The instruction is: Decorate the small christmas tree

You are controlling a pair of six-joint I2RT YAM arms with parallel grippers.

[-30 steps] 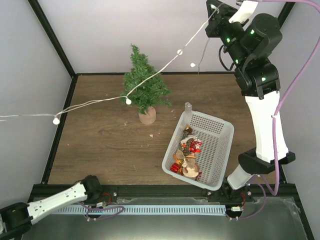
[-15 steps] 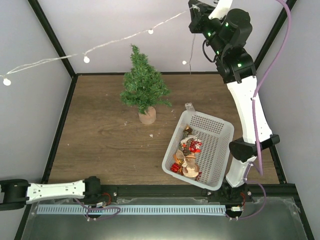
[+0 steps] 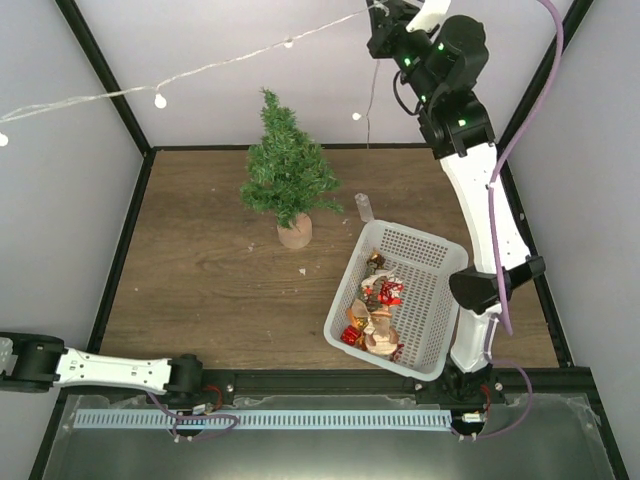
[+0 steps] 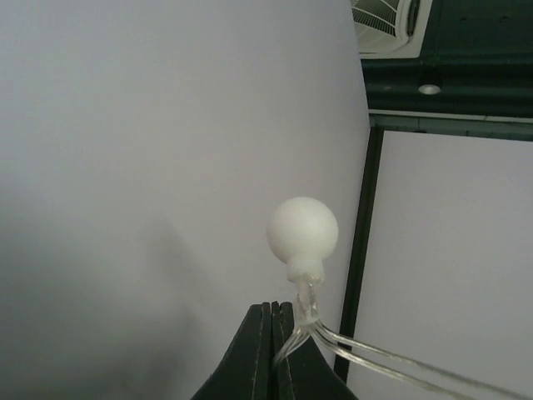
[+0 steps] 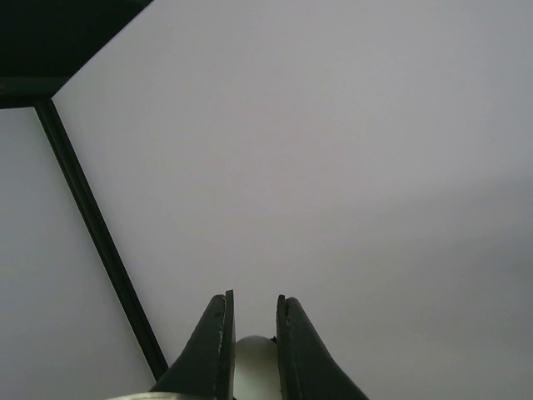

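Observation:
The small christmas tree (image 3: 286,170) stands upright on the wooden table, on a tan base (image 3: 294,233). A string of lights (image 3: 215,68) with white bulbs stretches high above it, from the top right to the left edge. My right gripper (image 3: 379,14) holds its right end up near the top; in the right wrist view the gripper (image 5: 253,297) is shut on a white bulb (image 5: 254,365). My left gripper (image 4: 276,306) is shut on the clear wire just below another bulb (image 4: 302,232). That gripper is outside the top view. A loose end (image 3: 363,206) dangles down near the basket.
A white plastic basket (image 3: 441,290) with several small ornaments (image 3: 375,312) lies right of the tree. The left arm (image 3: 105,369) lies low along the near left edge. Black frame posts and grey walls enclose the table.
The right gripper has moved left. The string has shifted from across the tree to well above it. The left arm has swung toward the back.

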